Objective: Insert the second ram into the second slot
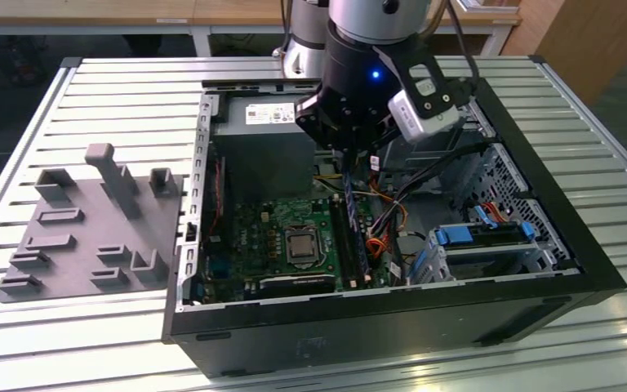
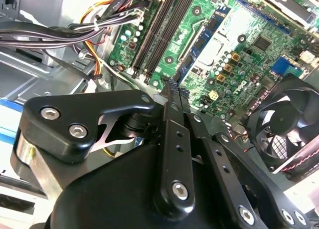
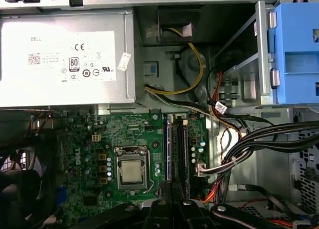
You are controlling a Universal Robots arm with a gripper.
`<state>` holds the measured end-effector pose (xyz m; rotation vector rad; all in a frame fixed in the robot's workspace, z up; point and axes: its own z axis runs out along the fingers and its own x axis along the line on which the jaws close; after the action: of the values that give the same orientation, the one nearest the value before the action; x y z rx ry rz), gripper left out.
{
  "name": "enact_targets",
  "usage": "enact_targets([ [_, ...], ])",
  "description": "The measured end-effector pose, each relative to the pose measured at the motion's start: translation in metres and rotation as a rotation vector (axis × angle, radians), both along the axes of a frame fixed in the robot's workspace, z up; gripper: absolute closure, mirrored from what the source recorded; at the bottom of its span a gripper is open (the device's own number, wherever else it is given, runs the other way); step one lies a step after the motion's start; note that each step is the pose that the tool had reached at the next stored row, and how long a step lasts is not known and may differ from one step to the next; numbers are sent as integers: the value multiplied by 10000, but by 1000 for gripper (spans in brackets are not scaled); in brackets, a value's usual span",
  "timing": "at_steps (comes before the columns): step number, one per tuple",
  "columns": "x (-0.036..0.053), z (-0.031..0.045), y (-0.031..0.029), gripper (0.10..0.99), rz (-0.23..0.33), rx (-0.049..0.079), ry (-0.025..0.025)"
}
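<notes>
Slatted table holds the open case; gripper clenched shut above ram slots near white-labelled power supply.

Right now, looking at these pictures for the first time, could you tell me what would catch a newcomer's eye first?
The open black computer case on the slatted table, with the robot arm reaching down into it, dominates the exterior view. In the second wrist view the closed gripper hangs over the memory slots of the green motherboard. A bright blue drive-bay clip stands out in the first wrist view.
</notes>
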<state>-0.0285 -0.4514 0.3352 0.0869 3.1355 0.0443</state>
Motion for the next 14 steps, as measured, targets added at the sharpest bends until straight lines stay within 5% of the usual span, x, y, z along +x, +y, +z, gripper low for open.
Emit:
enact_targets([
  [14,0,-45,0,973,0,1,0],
])
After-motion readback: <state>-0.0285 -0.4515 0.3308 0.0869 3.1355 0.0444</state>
